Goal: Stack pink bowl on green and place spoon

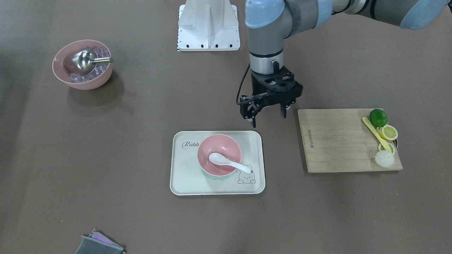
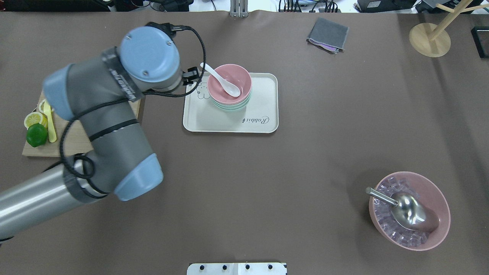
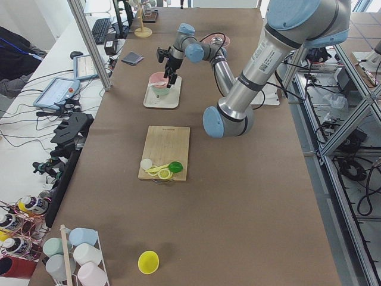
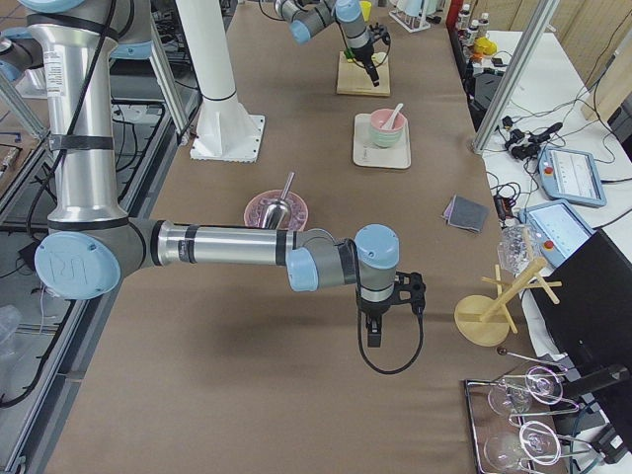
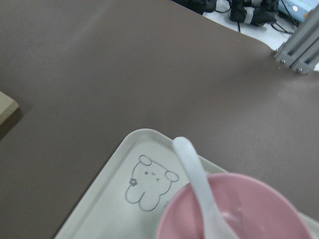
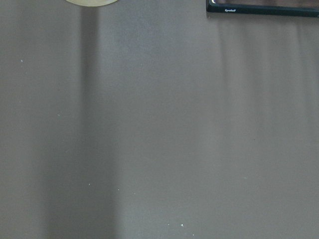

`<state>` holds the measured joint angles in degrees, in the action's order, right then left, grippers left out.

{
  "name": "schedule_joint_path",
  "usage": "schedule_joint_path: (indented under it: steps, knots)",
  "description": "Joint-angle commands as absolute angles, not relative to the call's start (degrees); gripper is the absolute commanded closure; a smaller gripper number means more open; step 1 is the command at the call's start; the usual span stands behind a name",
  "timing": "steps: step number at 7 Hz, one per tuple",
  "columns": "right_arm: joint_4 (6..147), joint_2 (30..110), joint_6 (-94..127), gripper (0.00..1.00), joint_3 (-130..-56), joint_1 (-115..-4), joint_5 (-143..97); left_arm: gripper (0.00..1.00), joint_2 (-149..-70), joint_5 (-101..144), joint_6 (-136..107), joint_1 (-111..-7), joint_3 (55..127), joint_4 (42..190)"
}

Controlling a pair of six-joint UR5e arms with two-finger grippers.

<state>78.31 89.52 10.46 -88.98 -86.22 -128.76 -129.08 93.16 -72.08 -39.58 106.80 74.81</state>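
A pink bowl [image 1: 219, 144] sits stacked on a green bowl [image 1: 214, 177], whose side shows below it, on a cream tray [image 1: 183, 176]. A white spoon [image 1: 227, 161] lies in the pink bowl with its handle over the rim. My left gripper [image 1: 268, 118] hovers open and empty high above the tray's end nearest the cutting board. The left wrist view shows the spoon [image 5: 194, 174], the pink bowl [image 5: 259, 209] and the tray [image 5: 114, 209] below. My right gripper [image 4: 375, 331] hangs over bare table far from the tray; I cannot tell whether it is open or shut.
A second pink bowl [image 1: 83, 63] with ice cubes and a metal scoop stands apart. A wooden cutting board [image 1: 335, 141] holds a lime, lemon slices and a yellow knife. A grey cloth [image 1: 99, 245] and a wooden stand [image 2: 429, 38] lie at the far edge.
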Motion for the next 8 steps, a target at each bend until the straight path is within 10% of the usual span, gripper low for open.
schedule_joint_path:
  steps: [1, 5, 8]
  knots:
    - [78.3, 89.6, 10.4, 0.0, -88.9, -86.3, -128.8, 0.02, -121.0, 102.3, -46.7, -50.1, 113.7, 70.1]
    - [78.3, 89.6, 9.1, 0.0, -89.2, -86.8, -127.8, 0.02, -102.9, 118.5, 6.5, -79.2, 109.8, 71.6]
    - [78.5, 89.6, 7.2, 0.0, -88.9, -87.4, -127.7, 0.02, -99.1, 129.3, 21.5, -92.6, 94.1, 75.1]
